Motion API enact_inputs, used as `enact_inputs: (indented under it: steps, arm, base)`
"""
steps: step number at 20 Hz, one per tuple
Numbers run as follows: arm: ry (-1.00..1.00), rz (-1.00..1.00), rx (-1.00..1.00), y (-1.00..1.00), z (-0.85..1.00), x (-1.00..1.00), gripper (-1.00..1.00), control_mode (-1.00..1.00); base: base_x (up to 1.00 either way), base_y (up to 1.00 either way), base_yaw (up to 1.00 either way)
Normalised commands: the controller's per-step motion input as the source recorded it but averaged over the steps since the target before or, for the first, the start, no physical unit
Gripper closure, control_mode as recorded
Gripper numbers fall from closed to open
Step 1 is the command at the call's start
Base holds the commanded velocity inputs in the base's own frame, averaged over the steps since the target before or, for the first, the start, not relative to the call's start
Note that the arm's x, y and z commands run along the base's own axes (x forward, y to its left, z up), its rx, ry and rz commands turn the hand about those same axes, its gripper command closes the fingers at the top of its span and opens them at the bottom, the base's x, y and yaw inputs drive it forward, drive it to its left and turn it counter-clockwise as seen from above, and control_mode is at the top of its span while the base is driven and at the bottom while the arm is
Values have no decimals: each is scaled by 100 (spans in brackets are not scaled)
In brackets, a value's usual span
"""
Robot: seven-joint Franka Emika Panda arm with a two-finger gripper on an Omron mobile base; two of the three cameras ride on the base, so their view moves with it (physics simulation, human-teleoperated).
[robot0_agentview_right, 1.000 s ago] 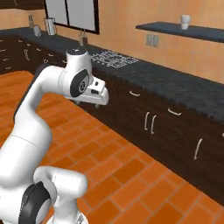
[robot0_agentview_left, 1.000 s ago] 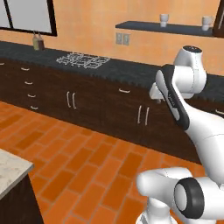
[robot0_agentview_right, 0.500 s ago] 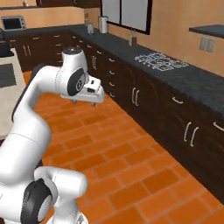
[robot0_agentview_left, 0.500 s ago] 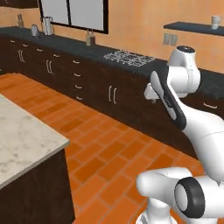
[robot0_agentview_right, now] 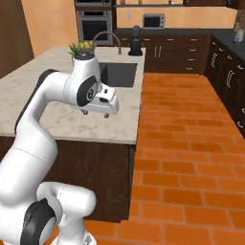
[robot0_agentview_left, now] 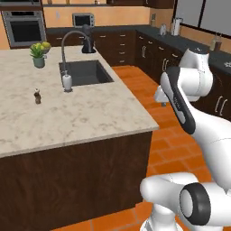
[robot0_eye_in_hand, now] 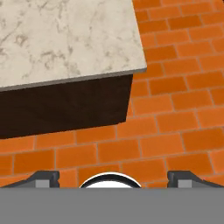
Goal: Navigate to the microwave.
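Observation:
The microwave is in view. At the far wall stand the steel wall oven (robot0_agentview_right: pixel 95 25) (robot0_agentview_left: pixel 23 28) and the small silver countertop microwave (robot0_agentview_right: pixel 154 20) (robot0_agentview_left: pixel 83 19). My gripper (robot0_agentview_right: pixel 97 114) (robot0_agentview_left: pixel 163 103) hangs beside the island's near corner, pointing down over the brick floor. In the hand view its fingertips (robot0_eye_in_hand: pixel 44 177) sit wide apart, so the gripper (robot0_eye_in_hand: pixel 112 178) is open and holds nothing.
The marble-topped island (robot0_agentview_left: pixel 90 117) (robot0_agentview_right: pixel 43 95) (robot0_eye_in_hand: pixel 65 39) carries a sink (robot0_agentview_left: pixel 83 72), a faucet, a soap bottle (robot0_agentview_left: pixel 67 81), a small dark shaker (robot0_agentview_left: pixel 38 96) and a potted plant (robot0_agentview_left: pixel 39 53). Dark cabinets (robot0_agentview_right: pixel 225 76) line the right side. A brick floor aisle (robot0_agentview_right: pixel 186 124) runs toward the far wall.
The whole picture has swung: the base has turned away from the cooktop counter, and the island and the far wall with the oven have come into view. The arm keeps its pose.

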Motion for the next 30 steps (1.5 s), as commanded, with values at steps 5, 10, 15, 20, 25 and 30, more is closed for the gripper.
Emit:
enact_inputs:
  steps: [5,10,15,20,25,30]
  arm:
    - [0,0,0,0,0,0,-100,100]
    - [0,0,0,0,0,0,-100,100]
    - [0,0,0,0,0,0,-100,100]
    - [0,0,0,0,0,0,-100,100]
    - [0,0,0,0,0,0,-100,100]
    - [0,0,0,0,0,0,-100,100]
  base:
    - [-4,-11,11]
    - [3,-100,7]
    - [1,-100,3]
    - [21,-100,7]
    - [28,-100,9]
    - [82,-62,10]
